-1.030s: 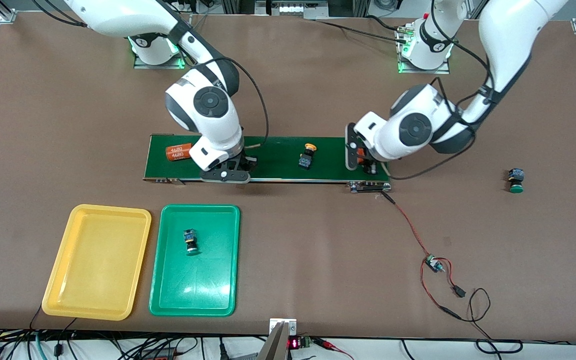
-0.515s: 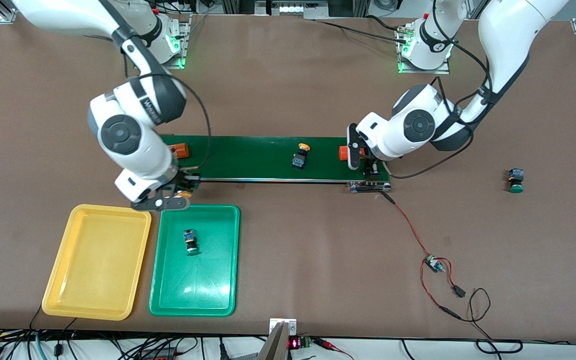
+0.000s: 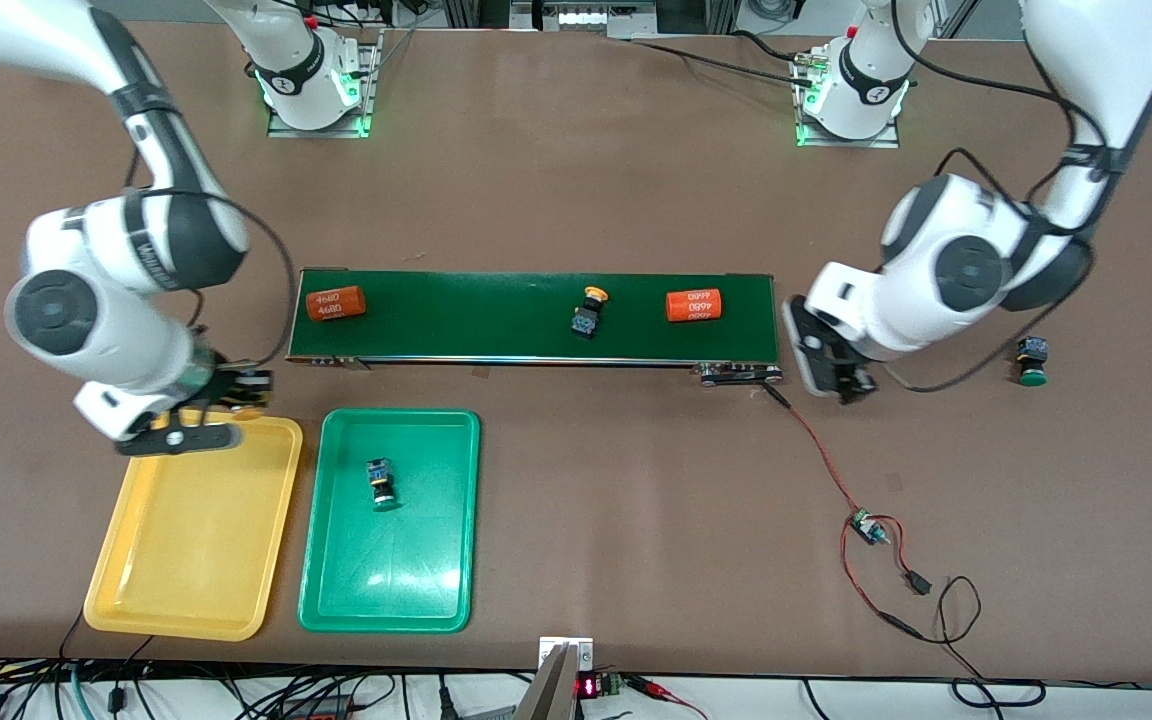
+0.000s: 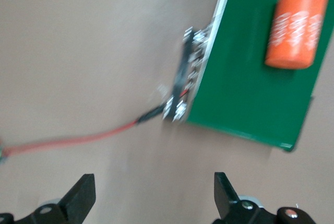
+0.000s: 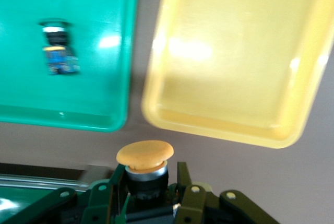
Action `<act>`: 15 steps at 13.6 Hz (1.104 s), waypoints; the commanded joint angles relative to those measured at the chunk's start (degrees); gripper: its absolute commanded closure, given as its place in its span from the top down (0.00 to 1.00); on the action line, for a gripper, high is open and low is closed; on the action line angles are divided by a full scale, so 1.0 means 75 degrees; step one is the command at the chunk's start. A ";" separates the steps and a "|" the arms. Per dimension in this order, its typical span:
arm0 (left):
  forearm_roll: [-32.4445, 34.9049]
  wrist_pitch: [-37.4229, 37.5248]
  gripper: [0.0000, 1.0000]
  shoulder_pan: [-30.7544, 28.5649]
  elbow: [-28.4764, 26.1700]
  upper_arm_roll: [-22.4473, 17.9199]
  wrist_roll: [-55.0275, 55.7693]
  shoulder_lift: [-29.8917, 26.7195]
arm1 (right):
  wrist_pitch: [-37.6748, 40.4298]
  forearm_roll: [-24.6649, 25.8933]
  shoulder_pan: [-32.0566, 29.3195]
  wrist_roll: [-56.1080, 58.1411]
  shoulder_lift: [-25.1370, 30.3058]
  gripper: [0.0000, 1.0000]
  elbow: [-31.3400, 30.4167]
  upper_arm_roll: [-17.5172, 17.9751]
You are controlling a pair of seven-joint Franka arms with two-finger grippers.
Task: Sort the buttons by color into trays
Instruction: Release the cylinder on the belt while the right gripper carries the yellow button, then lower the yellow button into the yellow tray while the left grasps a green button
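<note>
A brown table (image 3: 576,190) fills the scene, with cables along its edge closest to the front camera and metal framing past the arm bases. Taking the dark-green conveyor belt (image 3: 536,316) as landmark: nearer the camera than the belt lie the green tray (image 3: 336,590), holding a green-capped button (image 3: 381,484), and beside it the yellow tray (image 3: 186,560), toward the right arm's end. The right gripper (image 3: 198,400) hangs over the yellow tray's edge closest to the belt, clenched on a yellow-capped button (image 5: 144,162); only the right wrist view shows that cap clearly. On the belt sit a second yellow-capped button (image 3: 588,312) between two orange cylinders (image 3: 334,303) and (image 3: 693,305). Off the belt's end toward the left arm, the left gripper (image 3: 836,372) hovers above bare table, its fingers (image 4: 83,195) spread wide and holding nothing, as the left wrist view shows. A second green-capped button (image 3: 1032,362) lies farther out that way.
</note>
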State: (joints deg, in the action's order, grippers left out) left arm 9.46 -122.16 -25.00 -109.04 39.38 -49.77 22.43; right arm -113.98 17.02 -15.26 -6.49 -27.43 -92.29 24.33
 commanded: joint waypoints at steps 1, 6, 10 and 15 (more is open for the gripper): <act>-0.1280 0.0128 1.00 0.0484 0.0112 -0.1576 -0.0044 -0.0388 | -0.0071 -0.0159 -0.0391 0.1132 -0.0256 0.06 0.0000 -0.0336; -0.2223 0.0069 1.00 0.0849 0.0288 -0.3665 0.0261 -0.0424 | -0.1732 -0.0066 -0.0486 0.1252 -0.1052 0.07 0.0012 -0.0723; -0.2129 0.0069 1.00 0.0837 0.0148 -0.5012 0.0156 -0.0354 | -0.2577 -0.0008 -0.0415 0.1463 -0.1721 0.07 0.0293 -0.1145; -0.2141 -0.1158 1.00 0.0861 -0.0319 -0.5976 0.1008 0.0220 | -0.3586 0.0309 -0.0415 0.1463 -0.2237 0.08 0.0294 -0.1345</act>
State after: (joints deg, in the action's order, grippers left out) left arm -5.90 -126.45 -19.86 -109.31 -3.50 -45.59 22.34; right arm -139.01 18.57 -18.61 3.56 -42.47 -91.64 14.90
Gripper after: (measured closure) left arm 0.000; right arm 0.586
